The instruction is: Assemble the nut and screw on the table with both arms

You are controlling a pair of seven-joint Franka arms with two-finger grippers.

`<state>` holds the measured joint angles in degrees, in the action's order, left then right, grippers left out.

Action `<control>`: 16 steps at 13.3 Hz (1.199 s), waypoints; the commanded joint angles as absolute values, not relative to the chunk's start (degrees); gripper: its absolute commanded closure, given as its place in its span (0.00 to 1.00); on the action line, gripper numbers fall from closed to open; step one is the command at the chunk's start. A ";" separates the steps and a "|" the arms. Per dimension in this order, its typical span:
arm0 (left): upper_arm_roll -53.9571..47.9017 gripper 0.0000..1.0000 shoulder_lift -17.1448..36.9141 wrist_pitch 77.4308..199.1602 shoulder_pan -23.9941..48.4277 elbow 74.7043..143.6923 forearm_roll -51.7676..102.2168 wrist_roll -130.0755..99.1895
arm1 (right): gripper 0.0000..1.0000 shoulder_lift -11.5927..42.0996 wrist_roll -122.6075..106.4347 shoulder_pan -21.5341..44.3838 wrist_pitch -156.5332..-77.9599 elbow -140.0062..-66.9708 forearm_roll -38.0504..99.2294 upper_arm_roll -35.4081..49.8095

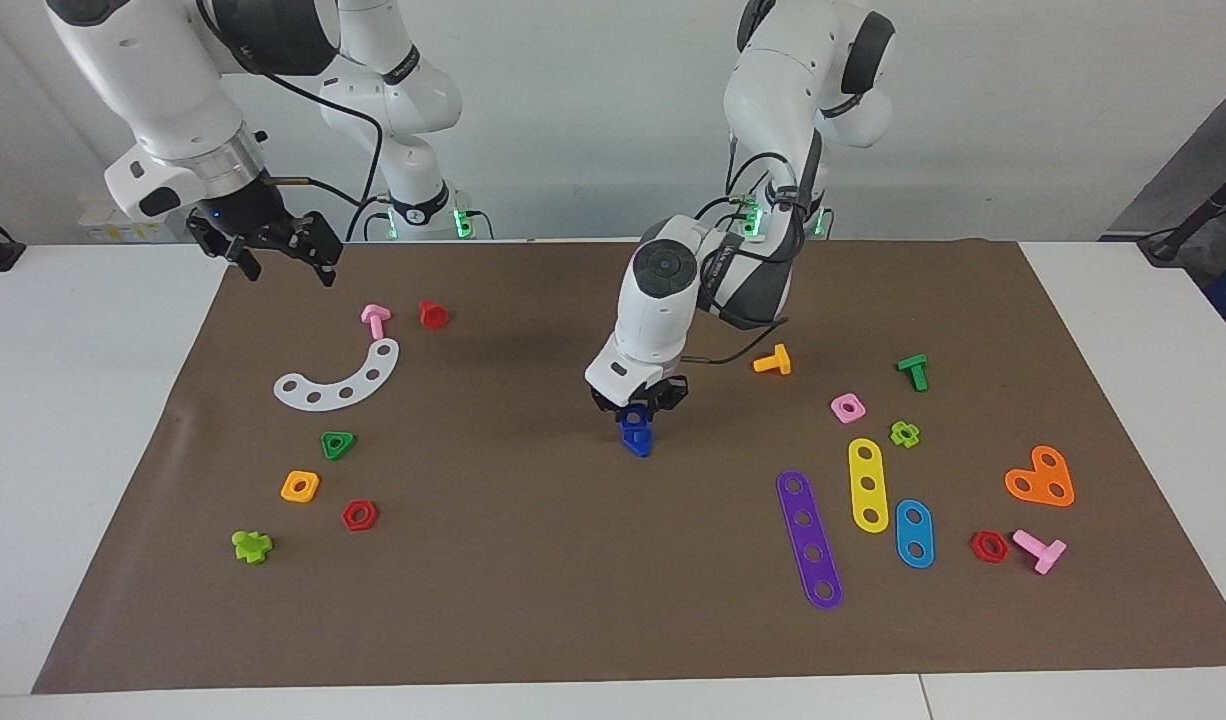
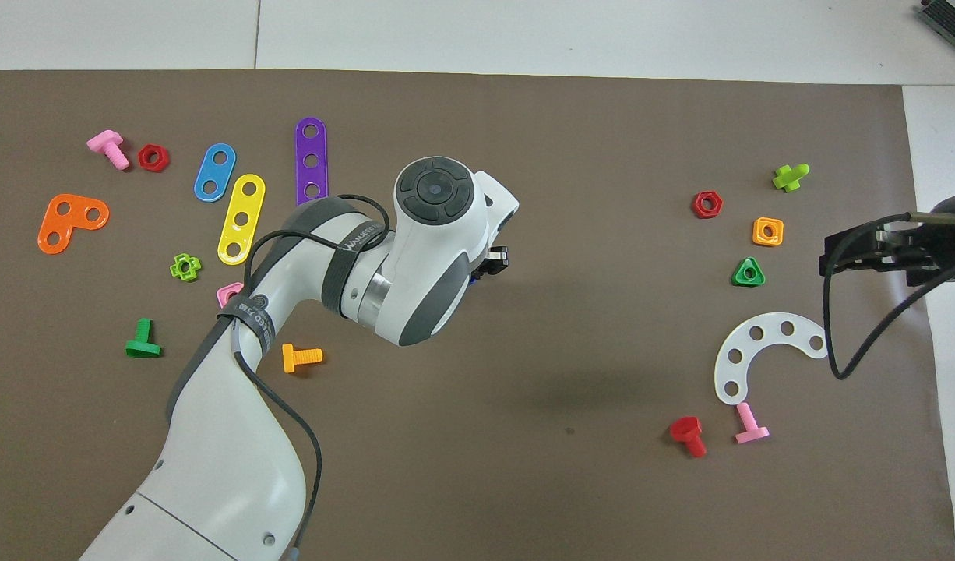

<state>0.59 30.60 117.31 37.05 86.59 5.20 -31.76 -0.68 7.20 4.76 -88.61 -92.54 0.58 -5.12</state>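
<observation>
Purple strip point(image 1: 809, 540) lies on the table point(image 1: 533, 560) toward the left arm's end from the left claw point(image 1: 637, 408), which grips the blue screw point(image 1: 635, 432) mid-sheet; the right claw point(image 1: 278, 250) hovers spread high over its own end of the sheet

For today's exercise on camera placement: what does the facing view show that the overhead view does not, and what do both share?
Only the facing view shows the dark-blue piece at the left gripper, low over the middle of the table.

In the overhead view the left arm covers that piece.

Both show the right gripper raised at its own end, over the paper's edge, and the white curved strip.
</observation>
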 commanded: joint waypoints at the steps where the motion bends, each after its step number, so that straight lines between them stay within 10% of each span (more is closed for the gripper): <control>1: 1.67 0.84 30.85 118.30 38.06 87.45 5.27 -32.34 | 0.00 -1.93 7.82 5.19 -89.38 -93.78 1.32 -5.63; 16: 2.29 0.84 32.52 113.55 37.27 82.36 5.01 -33.30 | 0.00 -2.02 7.73 5.27 -89.38 -93.78 1.67 -5.27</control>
<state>1.75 30.77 115.63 37.03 85.43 5.19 -31.89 -0.90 7.20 5.14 -88.61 -92.54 0.75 -5.13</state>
